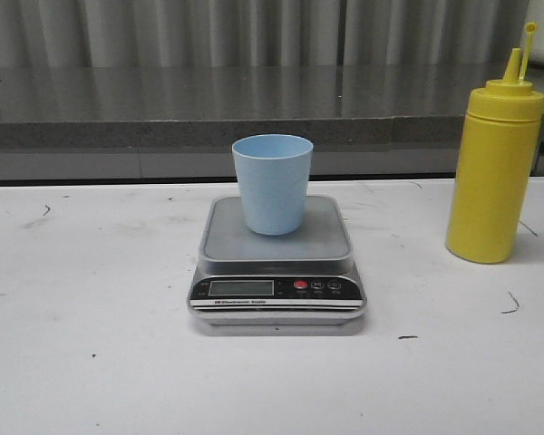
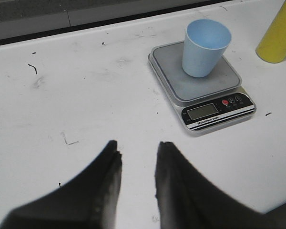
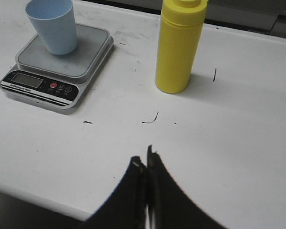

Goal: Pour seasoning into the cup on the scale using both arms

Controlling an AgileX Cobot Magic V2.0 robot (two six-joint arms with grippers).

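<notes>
White table (image 1: 91,362): cup (image 1: 272,183) sat on scale (image 1: 277,263), bottle (image 1: 494,163) parked at 3 o'clock. Left gripper (image 2: 136,155) released, right gripper (image 3: 144,164) clenched, nothing held.

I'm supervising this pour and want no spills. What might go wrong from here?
1. The yellow bottle is tall and narrow; a glancing contact from the right tool, shut now, might topple it.
2. The cup stands loose on the scale, so a nudge from the nozzle or the open left tool could tip it.
3. The cup mouth is small; seasoning may miss.
</notes>
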